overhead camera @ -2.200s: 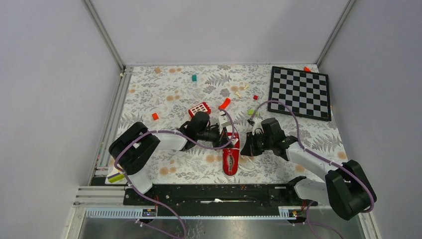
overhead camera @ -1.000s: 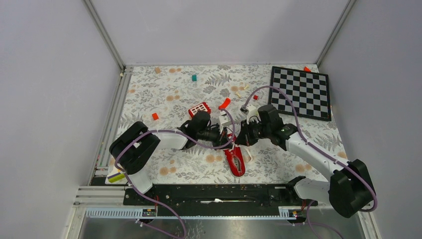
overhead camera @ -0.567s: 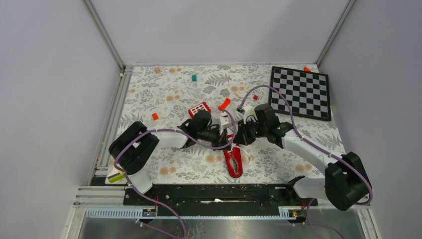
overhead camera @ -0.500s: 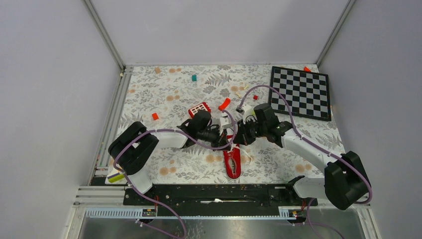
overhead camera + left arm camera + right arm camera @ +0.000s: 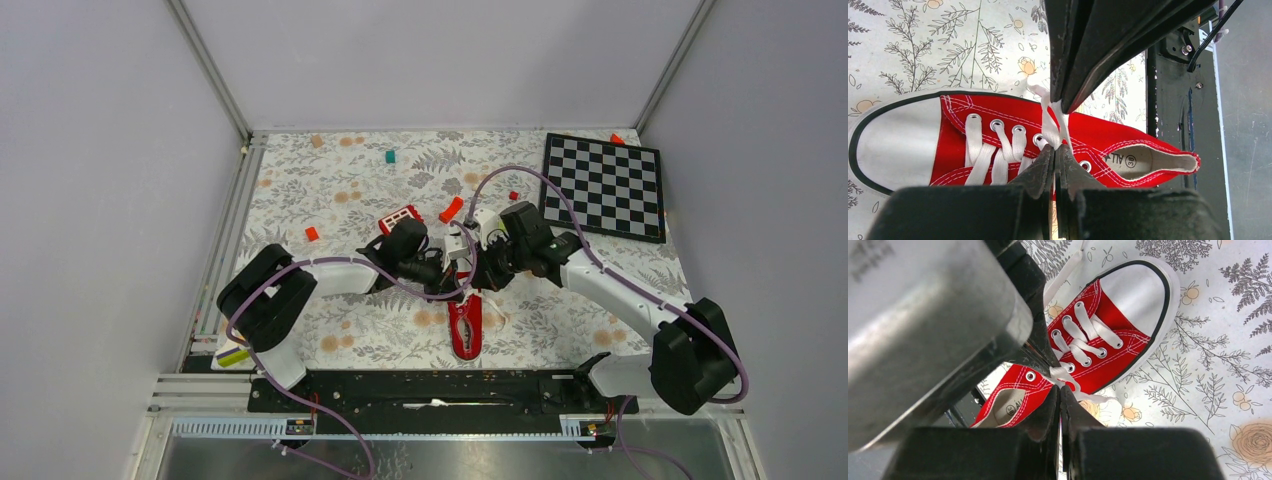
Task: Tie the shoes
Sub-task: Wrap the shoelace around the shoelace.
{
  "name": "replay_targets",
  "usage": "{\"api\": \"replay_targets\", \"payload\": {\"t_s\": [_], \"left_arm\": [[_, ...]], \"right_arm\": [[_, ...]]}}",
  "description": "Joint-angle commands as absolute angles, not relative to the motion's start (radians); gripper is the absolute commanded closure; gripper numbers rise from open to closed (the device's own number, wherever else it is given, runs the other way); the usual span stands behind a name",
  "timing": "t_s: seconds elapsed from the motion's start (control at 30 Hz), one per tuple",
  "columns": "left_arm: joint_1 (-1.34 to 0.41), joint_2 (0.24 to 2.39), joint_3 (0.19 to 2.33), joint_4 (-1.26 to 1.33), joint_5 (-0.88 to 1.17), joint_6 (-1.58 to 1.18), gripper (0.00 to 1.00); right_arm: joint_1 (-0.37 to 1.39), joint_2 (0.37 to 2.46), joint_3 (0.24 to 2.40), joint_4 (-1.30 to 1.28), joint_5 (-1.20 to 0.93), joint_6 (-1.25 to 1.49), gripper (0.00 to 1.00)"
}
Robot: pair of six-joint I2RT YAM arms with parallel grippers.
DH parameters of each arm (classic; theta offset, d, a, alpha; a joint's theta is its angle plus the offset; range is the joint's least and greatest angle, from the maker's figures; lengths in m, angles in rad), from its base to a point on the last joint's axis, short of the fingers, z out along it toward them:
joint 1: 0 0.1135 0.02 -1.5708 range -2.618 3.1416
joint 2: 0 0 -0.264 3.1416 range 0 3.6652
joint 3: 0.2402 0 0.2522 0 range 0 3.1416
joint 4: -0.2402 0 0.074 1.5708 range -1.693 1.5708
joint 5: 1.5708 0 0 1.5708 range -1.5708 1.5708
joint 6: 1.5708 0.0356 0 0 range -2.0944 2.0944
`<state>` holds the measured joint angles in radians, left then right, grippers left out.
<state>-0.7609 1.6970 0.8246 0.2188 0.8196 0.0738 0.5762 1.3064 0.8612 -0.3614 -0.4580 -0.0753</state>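
The red sneaker [image 5: 465,326] lies near the table's front, its heel opening toward the arm bases. My left gripper [image 5: 457,276] and right gripper [image 5: 479,273] meet tip to tip just above its laces. In the left wrist view the left gripper [image 5: 1054,148] is shut on a white lace [image 5: 1050,122] rising from the upper eyelets of the shoe [image 5: 1108,135], with the right fingers [image 5: 1083,55] pressed in from above. In the right wrist view the right gripper [image 5: 1059,389] is shut on a lace [image 5: 1068,377] beside the shoe's [image 5: 1120,357] top eyelets.
A chessboard [image 5: 603,186] lies at the back right. A red block with white squares [image 5: 400,217] and a curved red-orange piece [image 5: 451,208] sit just behind the grippers. Small blocks [image 5: 390,156] are scattered farther back. A black rail [image 5: 430,388] runs along the near edge.
My right gripper has swung left and away from the bases until it meets the left gripper. The shoe has turned from tilted to straight. The left arm has barely moved.
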Motion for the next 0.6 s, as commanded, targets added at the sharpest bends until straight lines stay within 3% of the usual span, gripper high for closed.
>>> {"api": "replay_targets", "payload": {"t_s": [0.0, 0.57], "left_arm": [[-0.76, 1.692, 0.826, 0.123, 0.867, 0.11, 1.0], [-0.76, 1.693, 0.808, 0.139, 0.908, 0.135, 1.0]], "right_arm": [[0.581, 1.317, 0.934, -0.351, -0.394, -0.137, 1.0], [0.582, 1.313, 0.935, -0.31, -0.346, -0.155, 0.98]]}}
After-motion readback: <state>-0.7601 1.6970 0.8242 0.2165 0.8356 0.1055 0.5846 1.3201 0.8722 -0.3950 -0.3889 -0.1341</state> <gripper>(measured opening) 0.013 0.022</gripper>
